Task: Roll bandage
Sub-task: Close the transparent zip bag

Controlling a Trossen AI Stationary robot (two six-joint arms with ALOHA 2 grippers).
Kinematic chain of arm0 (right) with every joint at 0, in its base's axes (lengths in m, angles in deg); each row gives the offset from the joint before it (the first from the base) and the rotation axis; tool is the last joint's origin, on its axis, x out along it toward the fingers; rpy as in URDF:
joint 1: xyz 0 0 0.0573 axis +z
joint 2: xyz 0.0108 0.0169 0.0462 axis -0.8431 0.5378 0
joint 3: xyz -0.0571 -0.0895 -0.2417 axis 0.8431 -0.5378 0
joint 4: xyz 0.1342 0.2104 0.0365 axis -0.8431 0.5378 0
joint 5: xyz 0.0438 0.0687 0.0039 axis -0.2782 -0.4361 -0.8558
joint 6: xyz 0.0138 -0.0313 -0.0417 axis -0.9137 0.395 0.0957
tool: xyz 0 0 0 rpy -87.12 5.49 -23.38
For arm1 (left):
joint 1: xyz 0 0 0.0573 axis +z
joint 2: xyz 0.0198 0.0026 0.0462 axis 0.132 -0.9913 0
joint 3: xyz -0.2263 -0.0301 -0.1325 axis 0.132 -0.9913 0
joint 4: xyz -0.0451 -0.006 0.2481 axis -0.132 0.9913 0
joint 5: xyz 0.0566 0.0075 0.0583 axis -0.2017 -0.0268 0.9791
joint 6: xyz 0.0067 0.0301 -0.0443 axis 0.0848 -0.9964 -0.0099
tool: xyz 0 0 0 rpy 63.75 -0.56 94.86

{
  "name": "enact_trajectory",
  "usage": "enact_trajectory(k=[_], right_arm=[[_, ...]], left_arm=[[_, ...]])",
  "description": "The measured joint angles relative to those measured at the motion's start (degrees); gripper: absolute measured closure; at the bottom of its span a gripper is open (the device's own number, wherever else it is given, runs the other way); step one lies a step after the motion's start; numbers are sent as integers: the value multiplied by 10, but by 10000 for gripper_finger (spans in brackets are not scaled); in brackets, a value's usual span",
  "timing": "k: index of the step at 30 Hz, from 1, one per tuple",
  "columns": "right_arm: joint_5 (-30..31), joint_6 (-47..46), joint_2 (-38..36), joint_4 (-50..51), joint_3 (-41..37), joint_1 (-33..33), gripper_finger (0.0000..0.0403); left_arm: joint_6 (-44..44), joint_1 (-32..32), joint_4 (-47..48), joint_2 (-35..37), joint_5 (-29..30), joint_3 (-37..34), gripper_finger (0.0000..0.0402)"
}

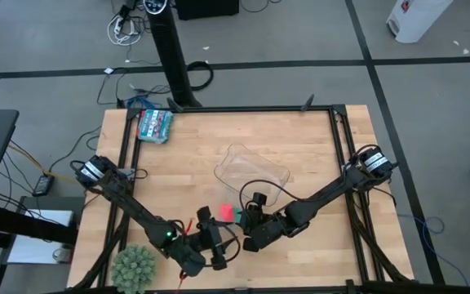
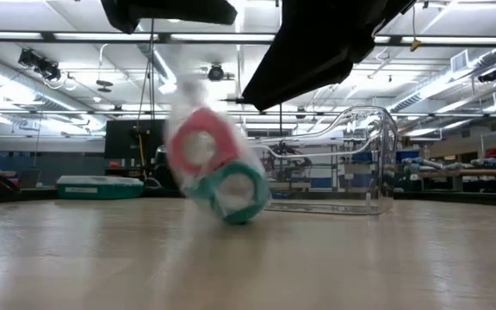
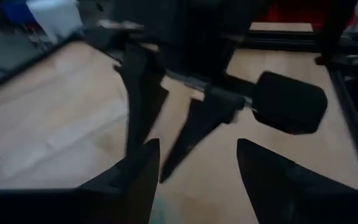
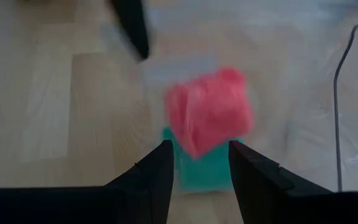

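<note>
I see the right gripper (image 4: pixel 199 163) part open by the bandage (image 4: pixel 210 111) (stacked on a teal roll (image 4: pixel 209 171)) near the table's (image 1: pixel 300 147) front edge; left gripper (image 3: pixel 197 165) spread.

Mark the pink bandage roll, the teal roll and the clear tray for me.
bandage (image 4: pixel 209 111), right wrist view, middle of the pink roll's side.
teal roll (image 2: pixel 233 193), low view, on its ring face.
clear tray (image 1: pixel 251 170), high view, on its bare transparent floor.

Bright ceiling strip lights; bandage (image 2: pixel 198 148) motion-blurred; wrist views soft.
</note>
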Motion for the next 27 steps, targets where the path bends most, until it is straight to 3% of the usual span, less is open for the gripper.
enact_trajectory(k=[11, 16, 21, 27], right_arm=[[0, 9, 0, 0, 0, 1, 254], [-16, 77, 0, -8, 0, -3, 254], [-91, 119, 0, -22, 0, -43, 254], [-103, 173, 0, -24, 0, -71, 254]], left_arm=[[157, -2, 162, 0, -52, 13, 228], [210, -12, 290, 1, -63, 57, 253], [259, -30, 350, 1, -44, 70, 271], [320, -78, 359, -11, 23, 69, 281]])
